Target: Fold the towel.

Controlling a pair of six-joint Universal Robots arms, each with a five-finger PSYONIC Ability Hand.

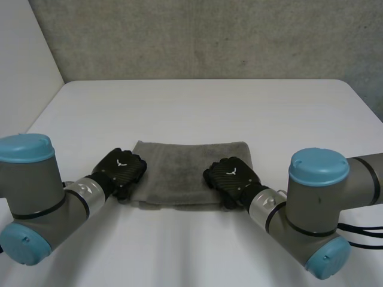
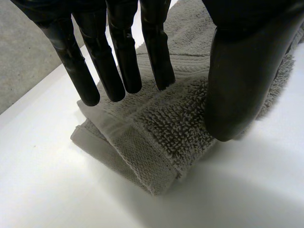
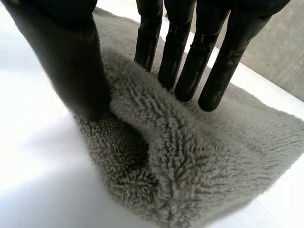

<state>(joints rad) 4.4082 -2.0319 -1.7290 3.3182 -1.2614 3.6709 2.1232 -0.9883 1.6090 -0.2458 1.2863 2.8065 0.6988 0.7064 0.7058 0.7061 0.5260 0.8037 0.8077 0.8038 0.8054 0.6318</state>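
A grey towel (image 1: 179,170), folded into a layered strip, lies on the white table (image 1: 197,107). My left hand (image 1: 122,167) rests on its near left corner. In the left wrist view its fingers (image 2: 118,71) are straight over the towel (image 2: 156,128) and the thumb touches the cloth's edge, apart from them; the cloth between lies flat. My right hand (image 1: 230,174) is on the near right corner. There the fingers (image 3: 185,66) and thumb press into the towel (image 3: 190,156), and a ridge of cloth is bunched up between them.
A grey wall stands behind the table's far edge. Bare table lies beyond the towel and to both sides of it. Both forearms reach in low from the near corners.
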